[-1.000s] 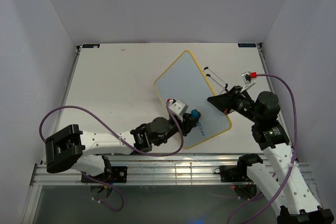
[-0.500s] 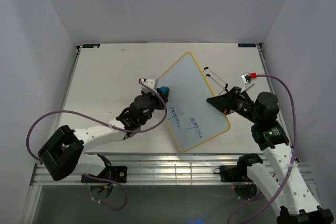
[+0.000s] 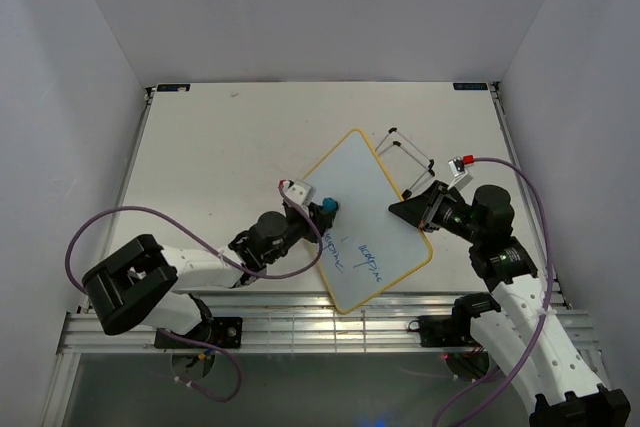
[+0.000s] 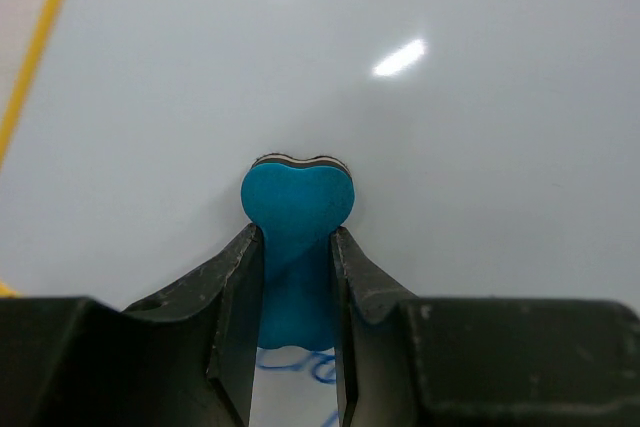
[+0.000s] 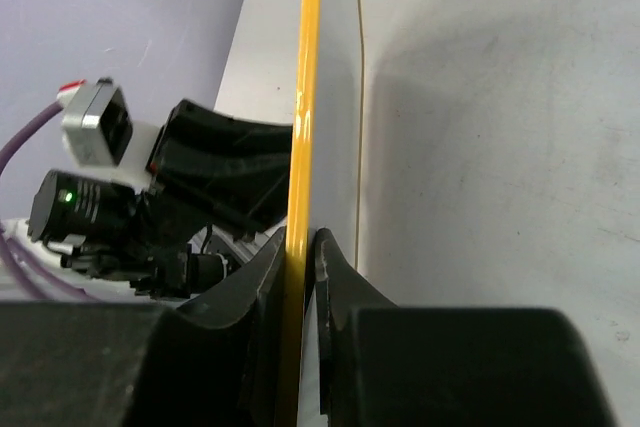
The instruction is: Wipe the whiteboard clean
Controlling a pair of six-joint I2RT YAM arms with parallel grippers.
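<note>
L gripper (image 3: 323, 211), clamped on eraser (image 4: 297, 197), sits on board (image 3: 372, 187) mid-right of table (image 3: 200, 147), writing (image 3: 362, 255) just near-right along board's long axis; R gripper (image 3: 402, 209) pinches its right edge.

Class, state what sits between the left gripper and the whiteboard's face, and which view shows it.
A blue eraser, pinched in the left gripper, its felt end toward the whiteboard; left wrist view.

My left gripper (image 3: 326, 209) has carried the eraser (image 4: 297, 209) from the whiteboard's (image 3: 372, 187) far-left edge back onto its face, just beyond the blue writing (image 3: 360, 255). My right gripper (image 3: 398, 208), clamped on the rim, has drawn nearer and swung the board's near corner leftward.
</note>
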